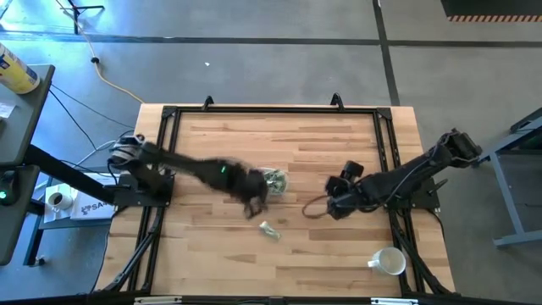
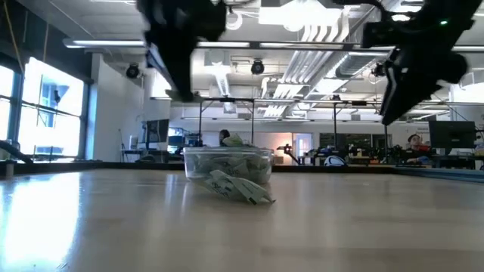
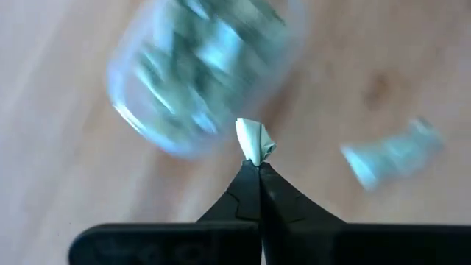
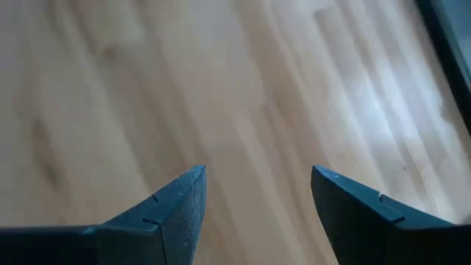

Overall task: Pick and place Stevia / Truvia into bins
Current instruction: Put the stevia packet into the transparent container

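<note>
While pinching a packet (image 3: 255,140), left gripper (image 3: 257,165) raised

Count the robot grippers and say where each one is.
2. The left gripper, shut on a sweetener packet, is beside the clear container. The right gripper hangs open over bare table.

Both arms matte black, jointed. Left pincer (image 3: 259,165): tapered wedge fingers, notched seams. Right pincer (image 4: 257,193): same black wedges, speckled texture. Green LED behind left pincer.

Crumpled packet (image 3: 255,140) pinched between closed fingers (image 3: 246,193), beside clear container (image 3: 195,70).
</note>
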Available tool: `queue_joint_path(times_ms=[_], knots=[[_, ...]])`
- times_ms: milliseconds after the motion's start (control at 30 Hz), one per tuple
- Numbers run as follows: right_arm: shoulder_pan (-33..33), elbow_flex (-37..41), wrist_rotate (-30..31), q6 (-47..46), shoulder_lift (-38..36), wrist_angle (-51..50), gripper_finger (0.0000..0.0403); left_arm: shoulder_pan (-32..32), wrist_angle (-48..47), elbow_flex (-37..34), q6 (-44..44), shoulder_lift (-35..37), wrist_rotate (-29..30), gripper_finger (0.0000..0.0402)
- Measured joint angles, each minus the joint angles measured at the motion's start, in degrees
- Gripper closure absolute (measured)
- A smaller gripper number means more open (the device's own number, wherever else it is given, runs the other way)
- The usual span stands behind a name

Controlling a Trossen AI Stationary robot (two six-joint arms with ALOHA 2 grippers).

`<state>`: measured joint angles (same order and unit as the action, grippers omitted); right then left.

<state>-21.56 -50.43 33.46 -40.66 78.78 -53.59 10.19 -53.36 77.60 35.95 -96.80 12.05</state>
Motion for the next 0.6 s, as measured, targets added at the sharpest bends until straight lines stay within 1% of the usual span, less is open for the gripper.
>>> queue_joint_path(times_ms=[100, 200, 267, 333, 433, 533, 600], knots=[[3.61, 0.00, 0.74, 1.74, 0.00, 4.08, 0.0167, -7.07, 4.05, -0.11, -6.77, -1.63, -2.38, 0.0367], [6.56, -0.02, -1.16, 3.05, 0.00, 7.70, 0.0167, -12.53, 6.01, -0.11, -11.98, -3.77, -6.87, 0.0369], [7.69, -0.02, -1.82, 3.54, 0.00, 8.98, 0.0167, -15.22, 6.36, -0.11, -14.83, -5.56, -10.84, 0.0374], [8.41, -0.02, -1.46, 3.62, 0.00, 9.36, 0.0167, -16.99, 6.82, -0.18, -16.52, -7.07, -11.91, 0.0371], [9.43, -0.02, -0.77, 3.64, 0.00, 9.60, 0.0166, -18.51, 10.94, 0.00, -18.43, -8.46, -11.96, 0.0343], [10.30, -0.02, -1.05, 3.59, 0.00, 9.76, 0.0167, -19.74, 12.53, 0.00, -18.93, -10.04, -15.11, 0.0305], [10.46, -0.02, -1.65, 3.61, 0.00, 9.76, 0.0167, -20.30, 11.11, -0.11, -18.15, -10.16, -17.53, 0.0282]])
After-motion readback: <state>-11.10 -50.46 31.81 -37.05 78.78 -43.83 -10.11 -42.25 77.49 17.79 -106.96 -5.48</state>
